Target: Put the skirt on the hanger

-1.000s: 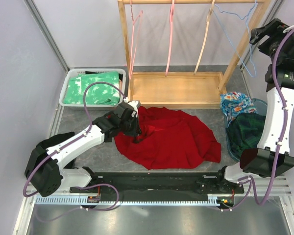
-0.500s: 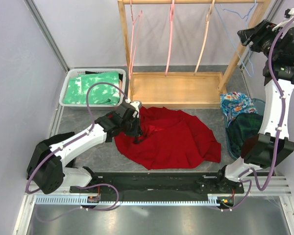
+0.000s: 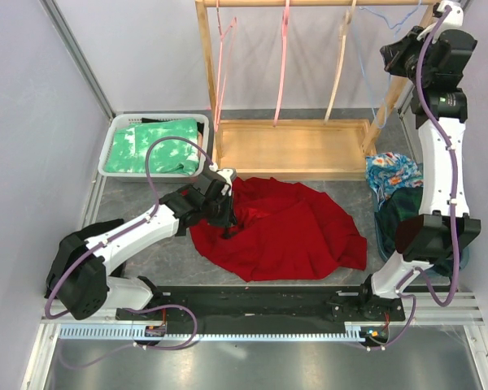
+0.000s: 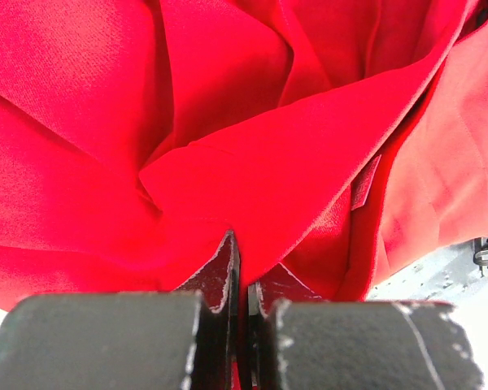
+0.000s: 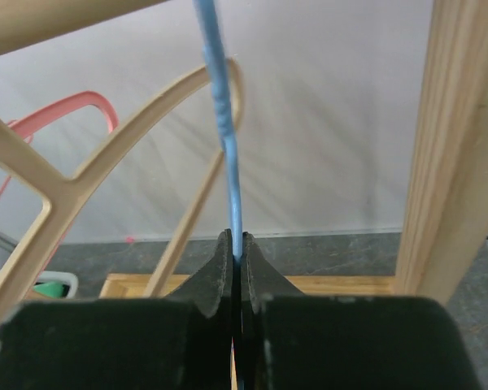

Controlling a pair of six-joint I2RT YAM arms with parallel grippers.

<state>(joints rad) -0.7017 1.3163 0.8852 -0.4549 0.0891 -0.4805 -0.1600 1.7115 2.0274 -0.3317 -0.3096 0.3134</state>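
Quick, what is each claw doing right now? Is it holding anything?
Left claw: closed, pinching a fold of the red skirt.
Right claw: closed, gripping the blue hanger.

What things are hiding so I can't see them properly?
The red skirt: left wrist view, its own folds hide the waistband.
The blue hanger: right wrist view, the top edge cuts off its hook; the right gripper covers its lower part.
The dark plaid cloth: top view, the right arm covers part of it.
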